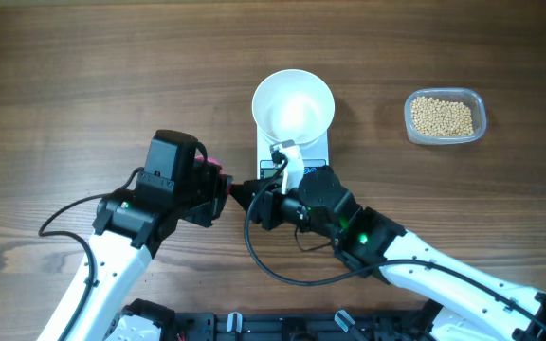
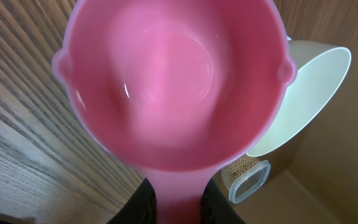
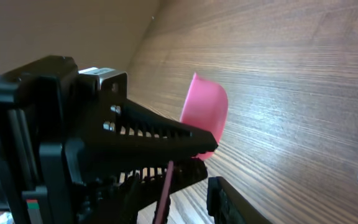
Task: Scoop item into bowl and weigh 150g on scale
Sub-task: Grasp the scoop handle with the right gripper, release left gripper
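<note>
The empty white bowl [image 1: 293,104] stands on the scale [image 1: 321,148], whose front edge is partly covered by my right arm. The beans [image 1: 442,116] lie in a clear tub at the right. My left gripper [image 1: 218,180] is shut on the handle of a pink scoop [image 2: 173,81], which is empty and mostly hidden under the gripper from overhead. My right gripper [image 1: 245,197] points at the left one. In the right wrist view its jaws [image 3: 185,193] stand apart around a thin pink strip, with wood showing beside it.
The clear tub [image 1: 480,112] sits on the wooden table to the right of the scale. In the left wrist view the bowl [image 2: 306,87] and the tub [image 2: 250,186] show past the scoop. Black cables trail from both arms near the front edge.
</note>
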